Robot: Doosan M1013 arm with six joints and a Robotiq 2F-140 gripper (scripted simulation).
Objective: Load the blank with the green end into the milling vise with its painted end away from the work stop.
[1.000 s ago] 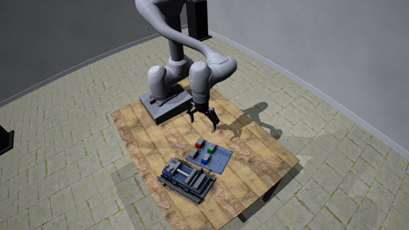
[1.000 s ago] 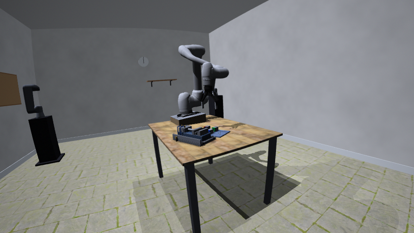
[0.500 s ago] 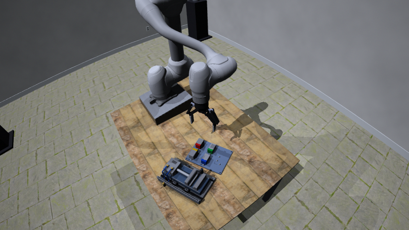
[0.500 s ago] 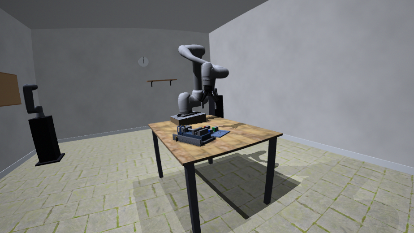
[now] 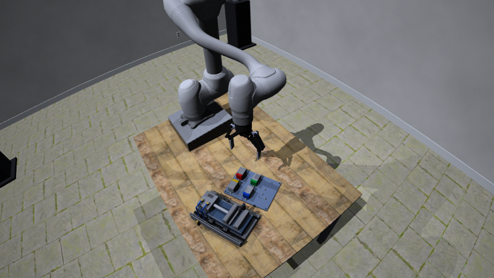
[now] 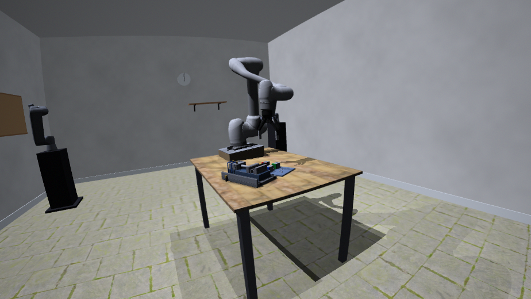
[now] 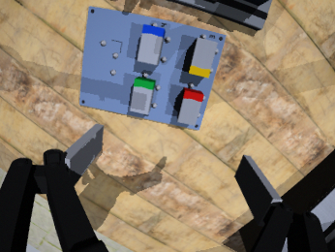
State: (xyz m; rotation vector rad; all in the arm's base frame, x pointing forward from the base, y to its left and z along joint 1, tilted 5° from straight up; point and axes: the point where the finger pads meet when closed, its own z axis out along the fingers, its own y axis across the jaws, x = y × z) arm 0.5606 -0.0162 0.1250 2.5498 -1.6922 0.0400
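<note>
Your gripper [image 5: 245,147] hangs with its fingers spread fully apart and nothing between them, pointing down well above the wooden table [image 5: 300,179]. In the wrist view you see both finger pads at the lower corners, with bare planks between them and the infeed plate [image 7: 106,81] ahead.

The green-ended blank [image 7: 140,94] lies flat on that blue plate, in the row nearer your gripper. Just beside it, in the same row, lies the red-ended blank [image 7: 190,106]. Behind them, on the vise side, lie the blue-ended blank [image 7: 150,45] and the yellow-ended blank [image 7: 201,58]. All four are apart from one another and inside the plate's edges. In the top view you can pick out the green-ended blank [image 5: 255,179] on the side of the plate towards the arm's base, with the red one [image 5: 240,172] to its left.

The milling vise [image 5: 224,217] sits on its raised plate beyond the infeed plate, near the table's front edge; the jaws stand open with no blank between them. Blue hoses show at the block on its left end in the top view. The arm [image 6: 260,94] rises from a dark base [image 5: 198,129] at the table's far side.
</note>
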